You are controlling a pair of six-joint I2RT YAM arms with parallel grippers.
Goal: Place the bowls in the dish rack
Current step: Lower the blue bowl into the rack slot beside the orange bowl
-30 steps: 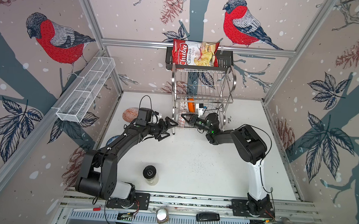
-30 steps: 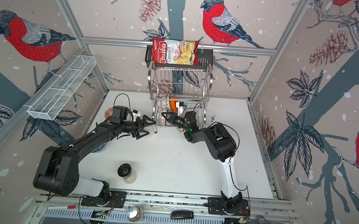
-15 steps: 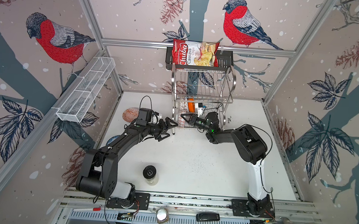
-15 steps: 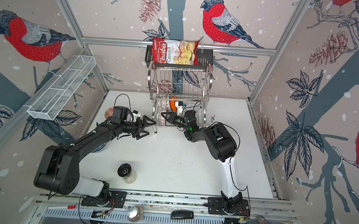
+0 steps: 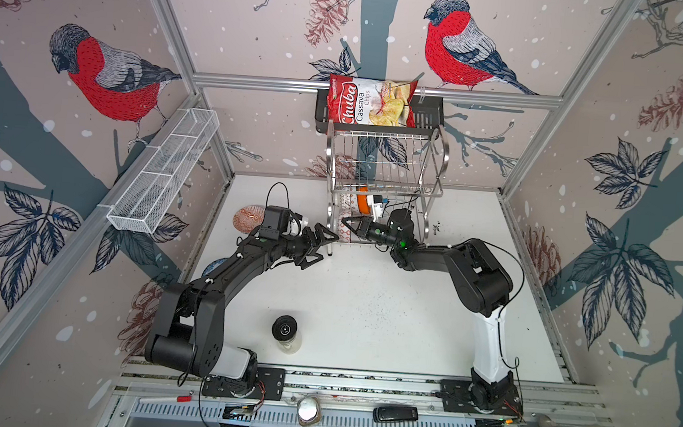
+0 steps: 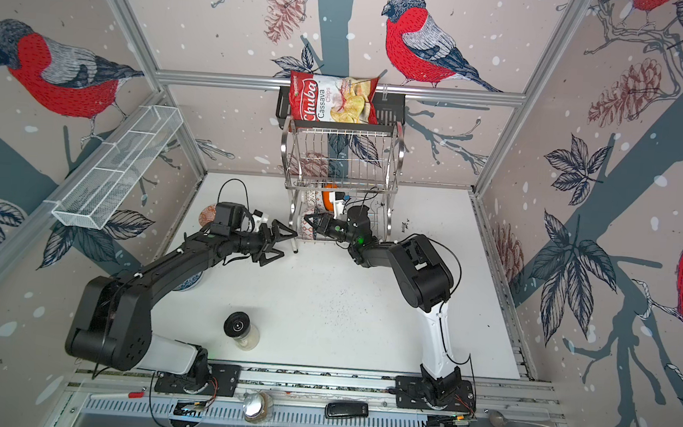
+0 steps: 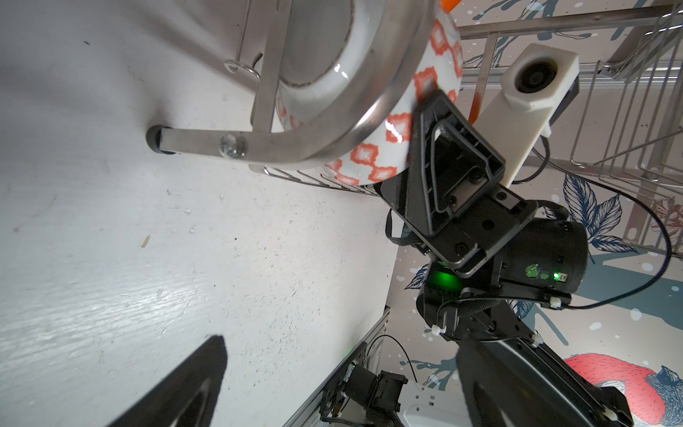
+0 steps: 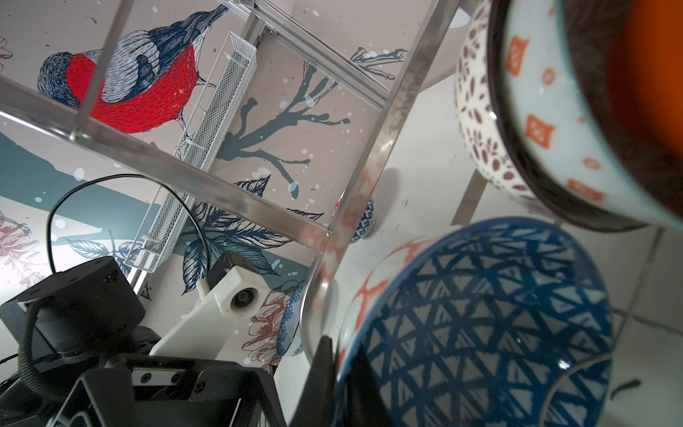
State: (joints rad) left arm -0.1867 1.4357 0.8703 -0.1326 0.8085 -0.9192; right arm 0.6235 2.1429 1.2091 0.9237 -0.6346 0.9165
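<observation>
White table (image 5: 365,308); bowl (image 8: 480,332) interior blue, wrist-view only

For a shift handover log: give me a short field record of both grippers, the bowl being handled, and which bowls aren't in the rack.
left gripper: open, empty, near a front leg of the dish rack
right gripper: shut on the rim of the blue triangle-patterned bowl
handled bowl position: on edge in the rack's lower tier
also in lower tier: plain orange bowl, white dotted bowl
on the table: red-orange patterned bowl; blue-white bowl, mostly hidden under the left arm
</observation>
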